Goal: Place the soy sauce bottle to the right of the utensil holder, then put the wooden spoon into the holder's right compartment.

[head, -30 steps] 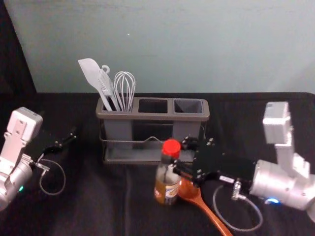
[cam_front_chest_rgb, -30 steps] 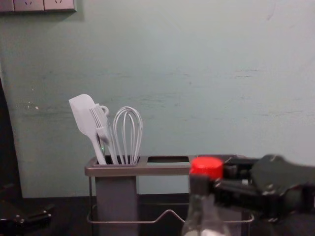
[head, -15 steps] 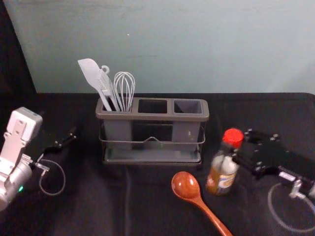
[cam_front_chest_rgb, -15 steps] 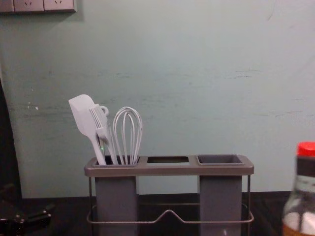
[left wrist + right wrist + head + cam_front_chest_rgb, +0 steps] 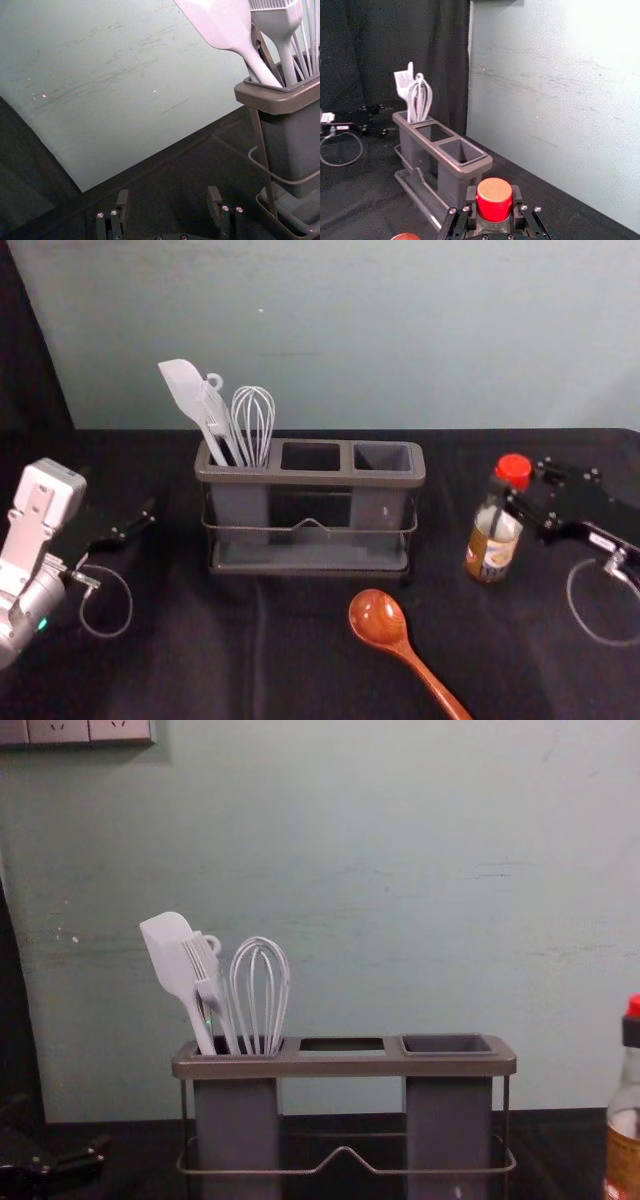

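The right claw is closed on the soy sauce bottle, right of the utensil holder with spatula, brush and whisk in its left compartment, wooden spoon in front, open left claw at left.

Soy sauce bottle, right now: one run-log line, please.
right gripper: gripping soy sauce bottle | bottle: right of utensil holder | wooden spoon: outside holder

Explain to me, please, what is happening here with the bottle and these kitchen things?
The robot's right tool grips the soy sauce bottle just below its red cap, to the right of the utensil holder. The wooden spoon lies on the table in front of the holder, not yet in the right compartment. The left tool is open, off to the holder's left.
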